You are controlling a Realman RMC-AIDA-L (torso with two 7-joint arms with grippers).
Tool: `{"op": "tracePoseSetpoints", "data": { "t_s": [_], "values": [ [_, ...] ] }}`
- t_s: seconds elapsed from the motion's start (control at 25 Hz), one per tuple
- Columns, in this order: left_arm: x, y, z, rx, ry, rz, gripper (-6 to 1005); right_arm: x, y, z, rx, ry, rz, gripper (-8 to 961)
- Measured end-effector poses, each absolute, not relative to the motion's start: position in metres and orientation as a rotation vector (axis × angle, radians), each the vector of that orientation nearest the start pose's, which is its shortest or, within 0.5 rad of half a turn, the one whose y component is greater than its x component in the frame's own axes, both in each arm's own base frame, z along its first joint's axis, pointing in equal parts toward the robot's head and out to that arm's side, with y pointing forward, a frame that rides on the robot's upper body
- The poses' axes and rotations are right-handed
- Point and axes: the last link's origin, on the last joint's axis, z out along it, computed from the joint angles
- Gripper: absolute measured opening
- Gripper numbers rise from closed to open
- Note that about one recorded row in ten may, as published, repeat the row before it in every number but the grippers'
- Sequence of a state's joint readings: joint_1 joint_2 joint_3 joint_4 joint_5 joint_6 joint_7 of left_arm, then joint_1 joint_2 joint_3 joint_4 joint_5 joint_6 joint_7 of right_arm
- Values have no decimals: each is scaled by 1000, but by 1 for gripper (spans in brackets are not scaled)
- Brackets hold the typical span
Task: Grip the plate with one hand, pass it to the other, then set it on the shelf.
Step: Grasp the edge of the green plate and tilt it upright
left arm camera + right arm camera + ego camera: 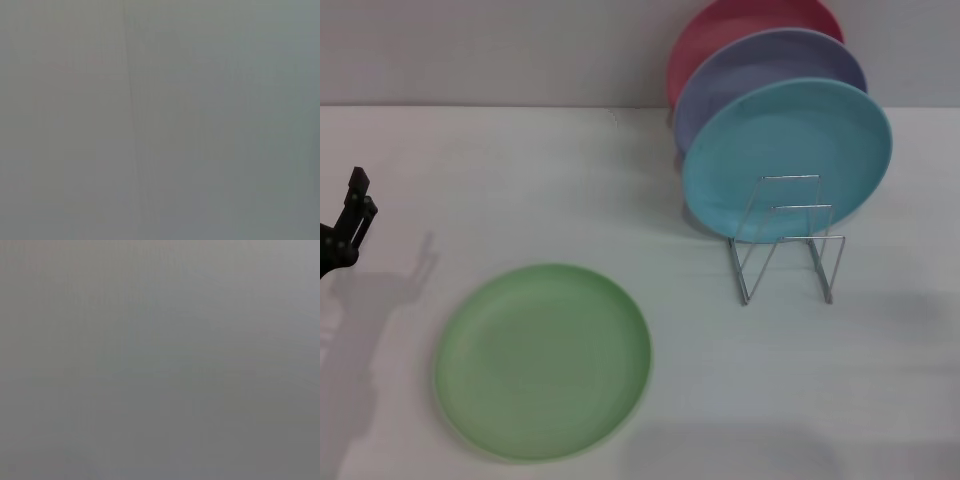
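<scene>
The light green plate (542, 360) lies flat on the white table at the front left in the head view. The silver wire rack (787, 238) stands to its right, farther back. My left gripper (348, 222) shows at the far left edge, well left of the green plate and apart from it. My right gripper is out of view. Both wrist views show only a plain grey surface.
A turquoise plate (786, 160), a lavender plate (760, 75) and a red plate (740, 25) stand upright in the rack, one behind the other. The front loops of the rack hold nothing. A grey wall runs along the back of the table (520, 170).
</scene>
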State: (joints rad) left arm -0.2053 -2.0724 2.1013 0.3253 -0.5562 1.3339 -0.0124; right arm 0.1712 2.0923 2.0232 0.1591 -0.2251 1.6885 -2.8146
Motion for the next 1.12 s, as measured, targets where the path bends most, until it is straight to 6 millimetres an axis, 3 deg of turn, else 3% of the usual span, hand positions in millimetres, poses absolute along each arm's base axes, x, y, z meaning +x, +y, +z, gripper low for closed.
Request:
{"op": "tracePoseSetpoints", "data": {
  "t_s": [0.32,0.6,0.8,0.88,1.12],
  "values": [
    [-325,286,-2,-1559,-359,-732,799,356,233,68,-1269,295,920,828],
    [-308,331,11,-1645,-495,-695,799,356,235,69,-1262,295,922,828],
    [-275,352,29,-1731,-560,-589,799,357,235,71,-1248,295,918,828],
    [-255,359,41,-1770,-653,-441,799,358,235,72,-1245,297,916,828],
    [-233,365,52,-1843,-856,-191,799,357,238,71,-1249,298,912,828]
  ]
}}
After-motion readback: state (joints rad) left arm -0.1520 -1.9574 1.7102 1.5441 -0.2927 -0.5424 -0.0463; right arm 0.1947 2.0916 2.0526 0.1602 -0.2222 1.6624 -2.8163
